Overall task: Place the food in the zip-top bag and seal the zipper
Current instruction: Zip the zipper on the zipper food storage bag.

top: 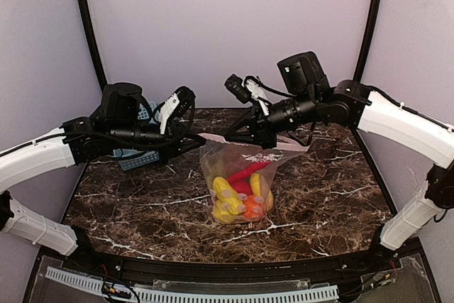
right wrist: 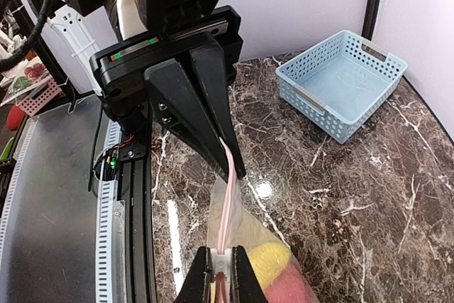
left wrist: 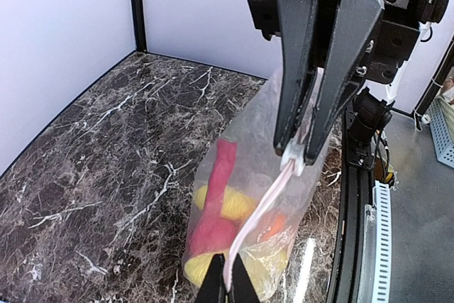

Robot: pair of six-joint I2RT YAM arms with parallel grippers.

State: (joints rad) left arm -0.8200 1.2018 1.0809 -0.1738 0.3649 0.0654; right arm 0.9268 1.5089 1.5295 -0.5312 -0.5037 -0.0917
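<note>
Bag and contents: clear zip-top bag with white oval dots (top: pixel 237 179) stands mid-way across the dark marbled worktop (top: pixel 142 204), its bottom apparently resting on it. All the food in view is inside, low down: yellow pieces (top: pixel 225 200), orange ball (top: pixel 252 208), long red chili (top: pixel 248 170) leaning upward. Loading judged done; sealing in hand.

Mouth: pale pink zipper strip (left wrist: pixel 264 204) drawn taut between both tools. The left tool (left wrist: pixel 227 287) is clenched on the strip, judged as anchor. The right tool (right wrist: pixel 220 276) is clenched on the small white slider (left wrist: pixel 294 162), placed to run it along. How much of the mouth is sealed: cannot tell.

Farthest: light blue perforated plastic basket (right wrist: pixel 340 79), well apart from the bag.
</note>
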